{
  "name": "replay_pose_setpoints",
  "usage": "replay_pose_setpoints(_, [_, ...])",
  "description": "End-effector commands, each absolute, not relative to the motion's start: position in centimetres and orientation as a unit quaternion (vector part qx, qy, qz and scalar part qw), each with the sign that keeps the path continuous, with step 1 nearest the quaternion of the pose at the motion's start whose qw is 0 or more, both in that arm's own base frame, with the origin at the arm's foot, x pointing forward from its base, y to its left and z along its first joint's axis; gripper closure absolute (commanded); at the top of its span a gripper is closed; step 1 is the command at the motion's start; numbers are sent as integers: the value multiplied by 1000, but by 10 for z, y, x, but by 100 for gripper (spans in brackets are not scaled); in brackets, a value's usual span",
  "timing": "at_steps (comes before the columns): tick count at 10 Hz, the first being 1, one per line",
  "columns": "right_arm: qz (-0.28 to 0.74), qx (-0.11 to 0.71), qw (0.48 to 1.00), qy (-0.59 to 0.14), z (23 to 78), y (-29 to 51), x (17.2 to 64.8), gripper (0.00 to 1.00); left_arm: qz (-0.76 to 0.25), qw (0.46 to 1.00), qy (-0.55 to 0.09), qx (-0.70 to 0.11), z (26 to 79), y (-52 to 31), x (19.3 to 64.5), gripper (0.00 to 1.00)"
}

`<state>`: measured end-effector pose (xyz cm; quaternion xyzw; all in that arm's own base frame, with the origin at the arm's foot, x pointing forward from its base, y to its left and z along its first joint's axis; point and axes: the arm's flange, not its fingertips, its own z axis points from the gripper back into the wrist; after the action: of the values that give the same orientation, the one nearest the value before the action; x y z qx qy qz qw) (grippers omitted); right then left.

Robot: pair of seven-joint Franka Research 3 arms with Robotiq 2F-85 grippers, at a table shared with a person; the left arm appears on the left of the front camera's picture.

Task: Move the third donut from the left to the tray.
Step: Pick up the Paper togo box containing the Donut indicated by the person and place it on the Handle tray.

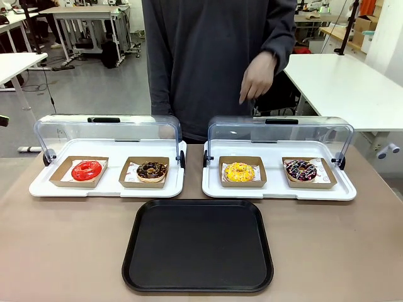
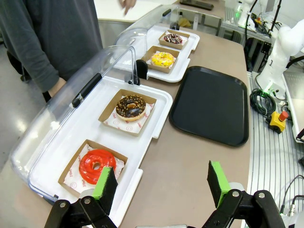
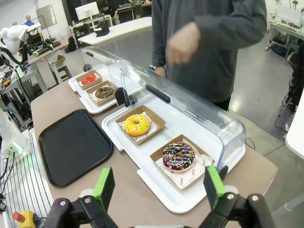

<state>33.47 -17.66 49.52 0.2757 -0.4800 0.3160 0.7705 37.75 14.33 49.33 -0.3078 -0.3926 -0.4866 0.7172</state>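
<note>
The third donut (image 1: 240, 172), yellow-glazed in a brown cardboard holder, sits in the left half of the right white tray; I also see this donut (image 2: 163, 59) in the left wrist view and the same donut (image 3: 136, 124) in the right wrist view. The black tray (image 1: 198, 245) lies bare at the table's near middle, seen too as the tray (image 2: 211, 102) and the tray (image 3: 71, 142). My left gripper (image 2: 159, 185) is open above the table's left end. My right gripper (image 3: 159, 185) is open above the right end, holding nothing.
Two white trays (image 1: 107, 187) (image 1: 280, 190) with raised clear lids hold a red donut (image 1: 86, 170), a chocolate donut (image 1: 152, 170) and a dark sprinkled donut (image 1: 301, 170). A person in a grey top stands behind, one hand (image 1: 257, 78) hanging above the right lid.
</note>
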Motion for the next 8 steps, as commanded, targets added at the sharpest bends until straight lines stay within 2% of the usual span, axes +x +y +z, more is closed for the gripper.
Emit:
replay_pose_setpoints(1, [320,274,760,-494,496,-177,339,0,-489,714,-394,-309,495,144,378,0])
replay_pose_setpoints(8, [320,274,760,-494,496,-177,339,0,-489,714,-394,-309,495,144,378,0])
